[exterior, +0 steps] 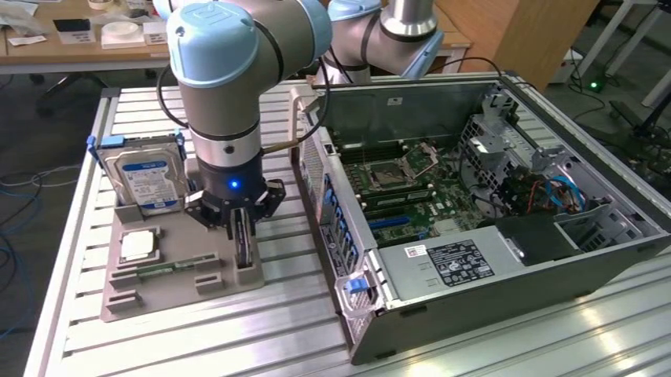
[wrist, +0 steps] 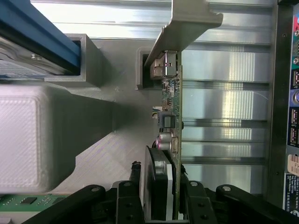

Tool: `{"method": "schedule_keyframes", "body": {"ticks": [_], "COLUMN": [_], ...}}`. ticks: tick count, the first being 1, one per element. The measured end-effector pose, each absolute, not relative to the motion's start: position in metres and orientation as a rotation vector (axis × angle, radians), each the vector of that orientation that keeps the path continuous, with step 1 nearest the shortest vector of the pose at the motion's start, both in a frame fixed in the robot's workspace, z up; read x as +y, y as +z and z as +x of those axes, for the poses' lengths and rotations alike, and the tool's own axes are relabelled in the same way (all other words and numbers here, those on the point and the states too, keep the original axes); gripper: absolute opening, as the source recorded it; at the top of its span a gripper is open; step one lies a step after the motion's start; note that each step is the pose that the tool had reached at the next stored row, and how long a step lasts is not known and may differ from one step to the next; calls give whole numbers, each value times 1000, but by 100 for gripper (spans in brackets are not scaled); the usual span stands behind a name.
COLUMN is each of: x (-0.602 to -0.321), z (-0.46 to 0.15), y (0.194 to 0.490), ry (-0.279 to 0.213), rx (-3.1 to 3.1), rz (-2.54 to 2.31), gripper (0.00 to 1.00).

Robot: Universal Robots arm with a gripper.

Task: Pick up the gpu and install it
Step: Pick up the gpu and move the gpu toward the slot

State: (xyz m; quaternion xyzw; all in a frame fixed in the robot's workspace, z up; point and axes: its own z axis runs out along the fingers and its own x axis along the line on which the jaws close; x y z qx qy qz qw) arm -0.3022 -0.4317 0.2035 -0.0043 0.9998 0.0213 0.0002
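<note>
The gpu [exterior: 244,253] stands on its edge in a slot of the grey holder tray [exterior: 157,302], at the exterior view's left of the open computer case. My gripper [exterior: 239,226] is down over it. In the wrist view the gpu [wrist: 171,100] runs away from the camera, with its grey metal end bracket [wrist: 187,23] at the far end and its black fan [wrist: 158,186] near the jaws. The gripper [wrist: 161,207] is shut on the gpu, one dark finger [wrist: 132,198] against the fan side and the other against the bare board side. The card still sits in the holder.
A silver hard drive [exterior: 152,179] stands upright at the tray's back, beside a square chip [exterior: 138,246] and a green memory stick [exterior: 163,268]. The open case [exterior: 587,259] lies close at the exterior view's right, its motherboard [exterior: 419,196] exposed. Slatted aluminium table [exterior: 241,345] below.
</note>
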Motion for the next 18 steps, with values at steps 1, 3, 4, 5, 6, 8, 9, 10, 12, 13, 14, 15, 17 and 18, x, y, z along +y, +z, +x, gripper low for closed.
{"method": "schedule_keyframes", "body": {"ticks": [1,3,4,5,6,8,9,10,12,13,14,15,17,18], "x": [-432,-432,-432,-431,-431,-431,-430,-428,-425,-424,-424,-424,-424,-424], "z": [-302,-302,-302,-302,-302,-302,-302,-302,-302,-302,-302,-302,-303,-303], "y": [204,204,204,203,203,203,203,203,203,202,201,201,199,198], "ry": [67,67,67,67,67,67,67,67,67,67,67,67,67,67], "rx": [3140,3140,3140,3140,3140,3140,3140,3140,3140,3140,3140,3140,3140,3141], "rz": [-13,-13,-13,-13,-14,-13,-13,-13,-13,-14,-13,-14,-14,-13], "gripper": [40,40,40,40,40,40,40,40,40,40,40,40,40,40]}}
